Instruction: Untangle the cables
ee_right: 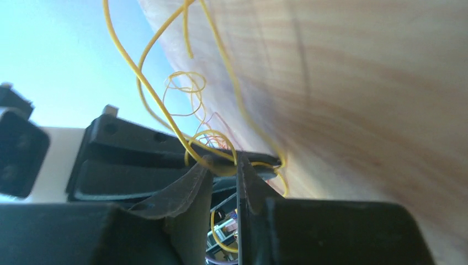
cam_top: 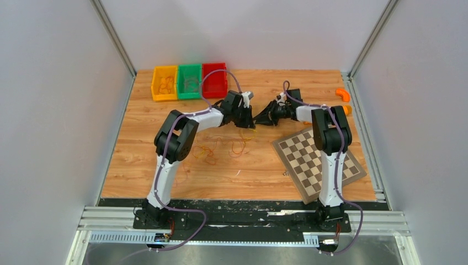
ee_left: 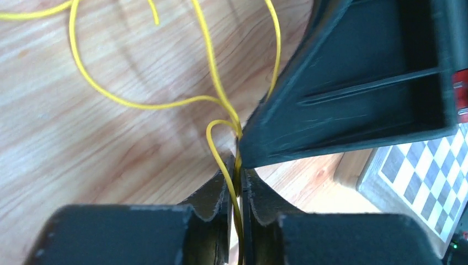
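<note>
Several thin curly cables [cam_top: 218, 148] in yellow, orange and red lie loose on the wooden table in front of the arms. My left gripper [cam_top: 249, 122] and right gripper [cam_top: 258, 118] meet tip to tip above the table's middle. In the left wrist view my left gripper [ee_left: 238, 168] is shut on a yellow cable [ee_left: 127, 102] that loops away over the wood. In the right wrist view my right gripper [ee_right: 223, 164] stands narrowly open, and the yellow cable [ee_right: 149, 88] crosses between its tips. Thinner orange strands [ee_right: 185, 88] hang behind.
Yellow [cam_top: 164, 84], green [cam_top: 189, 81] and red [cam_top: 214, 80] bins stand in a row at the back left; the yellow one holds strands. A checkerboard [cam_top: 317, 160] lies at the right. An orange curved piece [cam_top: 343, 94] lies at the back right.
</note>
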